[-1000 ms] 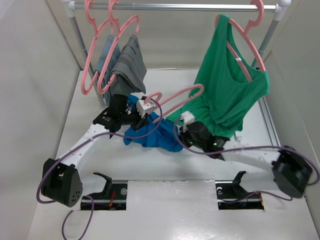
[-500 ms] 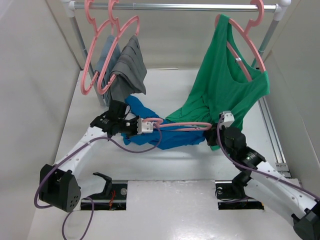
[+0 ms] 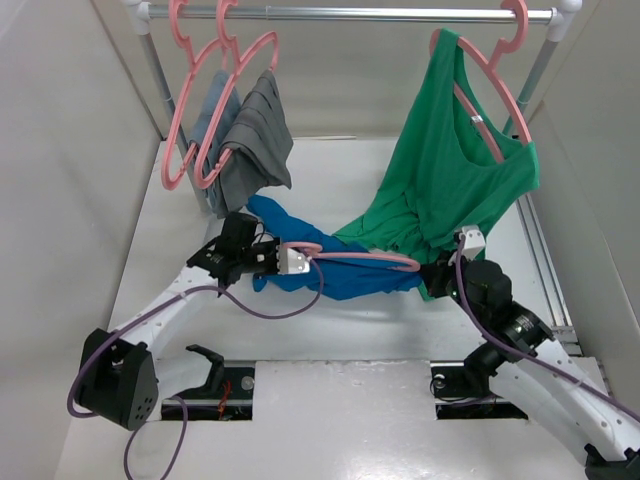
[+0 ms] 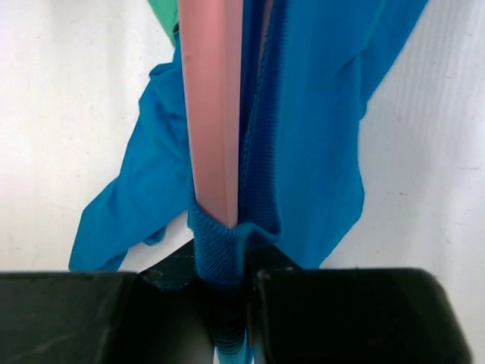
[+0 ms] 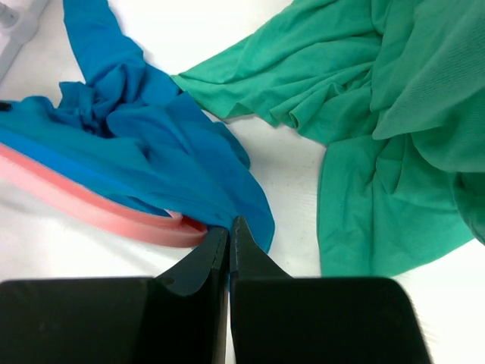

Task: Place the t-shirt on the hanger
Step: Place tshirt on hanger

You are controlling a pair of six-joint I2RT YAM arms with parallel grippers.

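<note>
Top external view puts the blue t-shirt (image 3: 345,280) at the middle of the frame. It is bunched on the white table (image 3: 330,345), with the pink hanger (image 3: 365,256) lying almost flat across it (hook end towards the left, as far as I can make out).

The left gripper (image 3: 288,258) is clamped on the shirt's ribbed collar (image 4: 220,250). From the left wrist camera the pink bar comes straight up out of that collar, so one arm of the hanger looks to be threaded through the neck opening. The right gripper (image 3: 434,274) sits at the other end of the hanger, right of centre, with its jaws together. From its own camera the tips touch the edge of the blue cloth beside the pink end, but I cannot tell whether they pinch any fabric.

To my eye the job is partly done. The hanger is inside the neck, yet the cloth is gathered along one side and neither shoulder is seated. What remains is spreading the shirt over both shoulders. The green top (image 3: 450,170) hangs close by in the upper right, its hem near the right gripper.
</note>
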